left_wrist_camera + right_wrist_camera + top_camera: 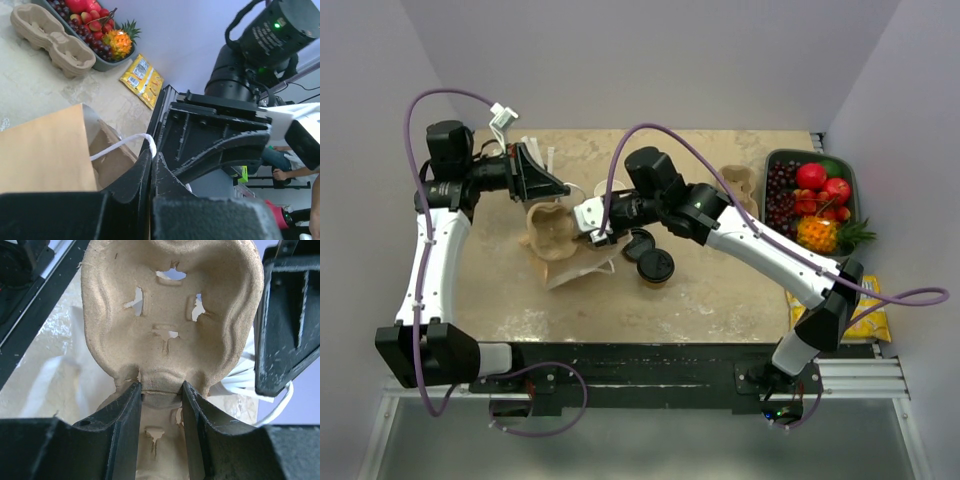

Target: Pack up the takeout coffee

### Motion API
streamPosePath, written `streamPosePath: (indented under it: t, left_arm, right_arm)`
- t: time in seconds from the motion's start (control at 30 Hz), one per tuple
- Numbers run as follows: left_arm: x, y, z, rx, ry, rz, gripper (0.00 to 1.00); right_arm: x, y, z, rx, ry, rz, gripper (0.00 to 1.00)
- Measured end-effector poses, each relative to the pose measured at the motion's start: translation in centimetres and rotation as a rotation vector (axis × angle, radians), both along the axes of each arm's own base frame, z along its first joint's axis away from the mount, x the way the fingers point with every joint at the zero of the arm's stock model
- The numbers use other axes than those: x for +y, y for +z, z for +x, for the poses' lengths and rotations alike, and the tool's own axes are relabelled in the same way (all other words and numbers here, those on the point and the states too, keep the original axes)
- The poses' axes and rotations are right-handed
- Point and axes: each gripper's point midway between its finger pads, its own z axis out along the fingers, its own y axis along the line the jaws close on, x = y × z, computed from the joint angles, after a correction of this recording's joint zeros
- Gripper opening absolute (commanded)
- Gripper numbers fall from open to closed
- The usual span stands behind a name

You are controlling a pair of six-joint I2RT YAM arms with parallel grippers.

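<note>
We see the left gripper [152, 159] with its fingers together, pinched on the white handle [122, 145] of the brown paper bag [45, 150]. In the left wrist view the handle loop runs straight into the fingertips. From the top view, that gripper sits at the far-left of the table [720, 300], above the bag's far end.

The right gripper [161, 396] is clamped on a pulp cup carrier [170, 315]. Each finger presses one side of the carrier's narrow middle rib, and the cup pockets face the wrist camera. In the top view this carrier is held over the bag, just left of table centre. The left gripper's black finger housing shows at the right edge of the right wrist view, close to the carrier.

The takeout coffee [656, 267] stands upright on the table with its black lid on. It is just right of the bag and on the near side of the right gripper. It touches neither gripper and is outside the bag.

A second dark round item [638, 243] sits just beside the coffee on its far-left side. We cannot tell what it is.

A second pulp carrier [740, 185] lies at the far right, next to the fruit tray [850, 180] holding grapes, red fruit and a small pineapple. A yellow packet [872, 310] lies at the table's right edge, nearer than the tray.
</note>
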Motion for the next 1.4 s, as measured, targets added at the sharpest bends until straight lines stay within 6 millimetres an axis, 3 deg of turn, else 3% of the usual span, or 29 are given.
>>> streamPosePath:
  t: [0.1, 0.33, 0.6, 0.93, 1.4]
  left_arm:
    - [0.0, 0.1, 0.3, 0.007, -0.009, -0.009, 0.00]
    - [0.1, -0.1, 1.4, 0.044, -0.014, -0.024, 0.00]
    - [0.2, 0.1, 2.0, 0.055, -0.013, -0.032, 0.00]
    - [0.2, 0.6, 2.2, 0.056, -0.013, -0.039, 0.00]
    - [0.2, 1.6, 2.5, 0.040, -0.015, -0.049, 0.00]
  right_arm:
    - [-0.1, -0.5, 0.8, -0.002, 0.014, 0.006, 0.00]
    - [-0.2, -2.9, 0.0, -0.032, 0.084, -0.004, 0.00]
    - [-0.2, -3.4, 0.3, -0.155, 0.138, -0.010, 0.00]
    - [-1.0, -6.3, 1.1, -0.258, 0.172, -0.084, 0.00]
    - [-1.8, -7.1, 1.9, -0.307, 0.177, -0.129, 0.00]
